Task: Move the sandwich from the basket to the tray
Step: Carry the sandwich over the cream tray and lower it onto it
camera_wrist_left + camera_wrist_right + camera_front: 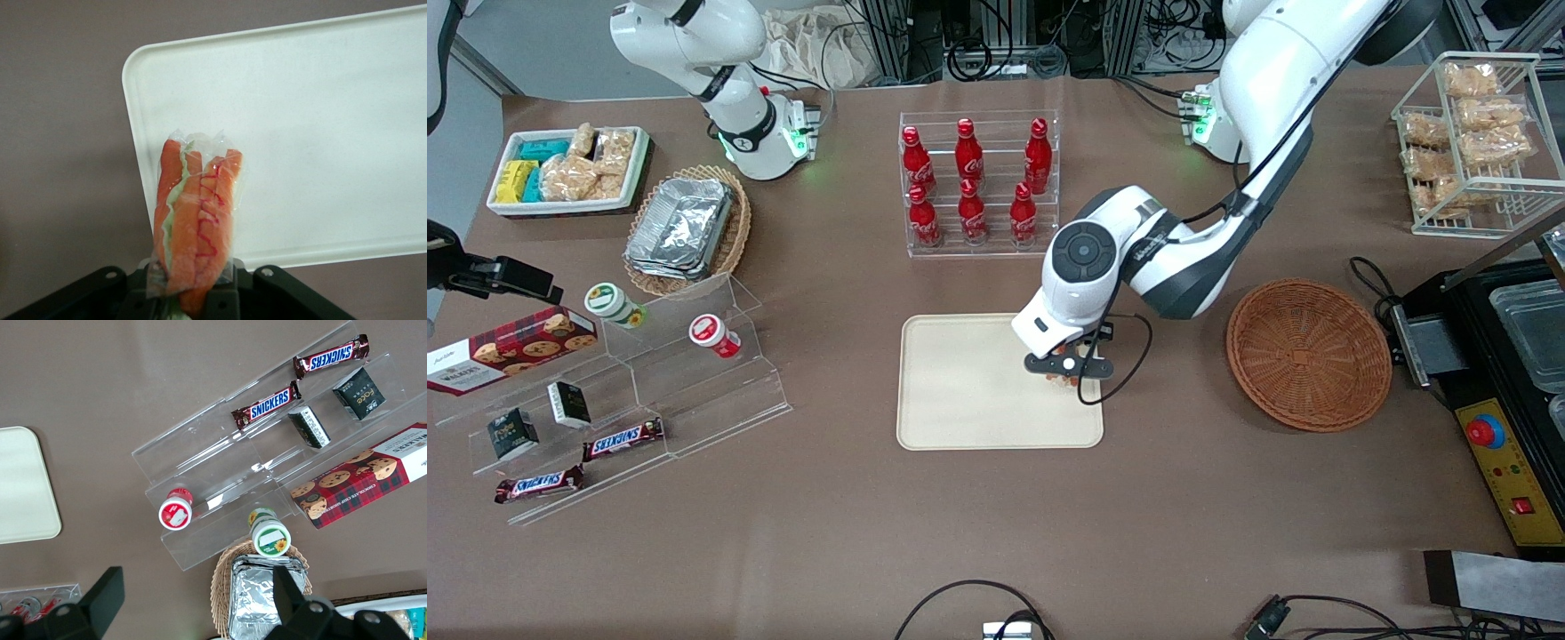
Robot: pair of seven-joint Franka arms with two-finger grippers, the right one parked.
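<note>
The sandwich (197,220), a wrapped wedge with orange and pale green filling, is held in my left gripper (193,283), whose fingers are shut on its lower end. In the front view the gripper (1069,372) hangs over the cream-beige tray (969,391), at the tray's edge nearest the basket, with the sandwich (1061,381) just showing under it. The tray also shows in the left wrist view (320,133), bare beneath the sandwich. The round reddish-brown wicker basket (1307,353) sits empty beside the tray, toward the working arm's end of the table.
A clear rack of red cola bottles (974,182) stands farther from the camera than the tray. A clear stepped display with snacks (631,391) lies toward the parked arm's end. A black machine (1503,373) stands beside the basket. A wire rack of bagged snacks (1467,142) stands farther back.
</note>
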